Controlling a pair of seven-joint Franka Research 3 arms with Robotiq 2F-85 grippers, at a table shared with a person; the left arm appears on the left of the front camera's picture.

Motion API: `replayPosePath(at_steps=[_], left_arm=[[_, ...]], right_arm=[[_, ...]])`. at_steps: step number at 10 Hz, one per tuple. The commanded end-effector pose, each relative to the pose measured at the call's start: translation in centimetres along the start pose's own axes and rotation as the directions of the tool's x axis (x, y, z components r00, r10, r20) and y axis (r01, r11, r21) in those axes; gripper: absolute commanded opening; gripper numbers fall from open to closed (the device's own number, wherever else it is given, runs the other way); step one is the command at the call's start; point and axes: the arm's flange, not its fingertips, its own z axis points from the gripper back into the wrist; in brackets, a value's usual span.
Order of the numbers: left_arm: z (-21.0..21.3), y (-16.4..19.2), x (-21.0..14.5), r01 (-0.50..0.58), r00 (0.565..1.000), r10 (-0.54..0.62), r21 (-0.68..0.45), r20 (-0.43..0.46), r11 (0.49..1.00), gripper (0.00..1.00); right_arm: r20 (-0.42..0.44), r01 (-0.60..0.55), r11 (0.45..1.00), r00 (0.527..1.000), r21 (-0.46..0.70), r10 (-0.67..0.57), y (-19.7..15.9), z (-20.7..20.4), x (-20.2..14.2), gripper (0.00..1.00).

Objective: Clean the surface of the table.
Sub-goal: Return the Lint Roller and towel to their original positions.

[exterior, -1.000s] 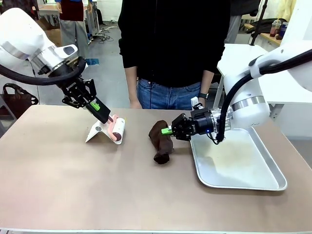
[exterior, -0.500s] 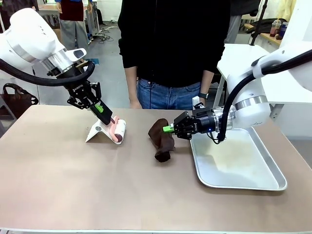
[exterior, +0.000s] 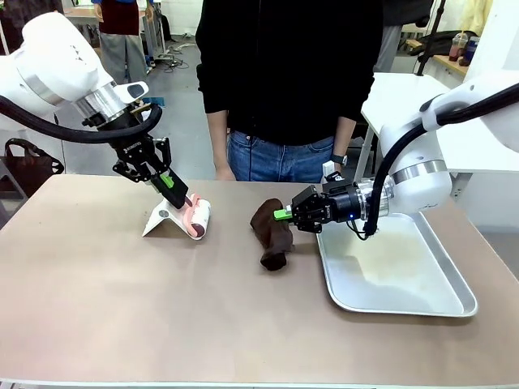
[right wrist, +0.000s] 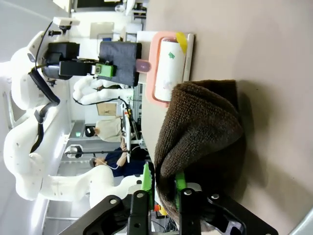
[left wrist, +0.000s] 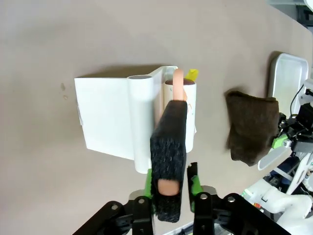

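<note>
A taupe table (exterior: 162, 308) carries a white stand (exterior: 160, 220) with a lint roller (exterior: 199, 219) leaning on it. In the left wrist view my left gripper (left wrist: 171, 183) is shut on the roller's black padded handle (left wrist: 168, 142), green pads against both sides. The roller's pink frame and white sheet (left wrist: 188, 110) lie beside the stand (left wrist: 107, 117). Right of it, a crumpled brown cloth (exterior: 272, 235) rests on the table. My right gripper (exterior: 284, 215) pinches its right edge. The right wrist view shows the cloth (right wrist: 205, 132) bunched between the fingers (right wrist: 145, 181).
A shiny metal tray (exterior: 405, 275) lies on the right of the table, under my right wrist. A person in a black top (exterior: 284, 73) stands at the far edge, behind the roller and cloth. White tables (exterior: 397, 97) stand behind on the right.
My left arm has swung slightly right and turned its wrist, still on the roller handle. The right gripper and the cloth have crept a little to the right.
</note>
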Motion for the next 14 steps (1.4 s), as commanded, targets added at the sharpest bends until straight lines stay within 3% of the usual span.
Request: replayPosePath(at_steps=[1, 2, 5, 6, 8, 10, 12, 13, 14], left_arm=[[-0.2, -0.1, -0.2, -0.023, 0.999, 0.023, 0.038, 0.023, 0.999, 0.99], [0.0, -0.1, -0.3, -0.028, 0.999, 0.027, 0.045, 0.031, 0.999, 1.00], [1.1, 0.6, -0.8, -0.047, 0.997, 0.043, 0.058, 0.065, 0.997, 1.00], [1.6, 1.2, -1.1, -0.023, 1.000, 0.023, 0.032, 0.016, 0.999, 1.00], [3.0, 2.5, -2.0, -0.015, 1.000, 0.015, -0.003, 0.003, 1.000, 1.00], [5.0, 4.0, -4.4, 0.046, 0.999, -0.047, -0.107, -0.012, 0.993, 1.00], [7.3, 5.8, -7.7, 0.095, 0.995, -0.095, -0.190, 0.011, 0.977, 1.00], [8.6, 7.1, -9.8, 0.118, 0.993, -0.109, -0.252, 0.051, 0.961, 1.00], [9.7, 8.4, -11.8, 0.134, 0.990, -0.113, -0.300, 0.086, 0.945, 1.00]], right_arm=[[-0.013, 0.012, 1.000, 1.000, -0.029, -0.012, 0.2, 0.1, 0.6, 0.77], [-0.014, 0.012, 0.999, 1.000, -0.031, -0.013, 0.2, 0.1, 0.6, 1.00], [-0.019, -0.004, 0.999, 1.000, -0.032, 0.004, 0.5, 0.2, 0.5, 1.00], [-0.036, -0.004, 0.999, 0.999, -0.054, 0.002, 1.2, -0.1, 0.5, 1.00], [-0.117, -0.012, 0.973, 0.993, -0.228, -0.015, 4.4, -1.6, 1.1, 1.00], [-0.160, -0.034, 0.854, 0.986, -0.518, -0.057, 7.9, -3.7, 2.6, 1.00], [-0.114, -0.041, 0.678, 0.992, -0.733, -0.063, 10.2, -3.8, 3.4, 1.00], [-0.064, -0.038, 0.632, 0.998, -0.774, -0.018, 11.4, -2.7, 3.1, 1.00], [-0.010, -0.008, 0.642, 1.000, -0.766, 0.001, 12.3, -0.7, 2.2, 1.00]])
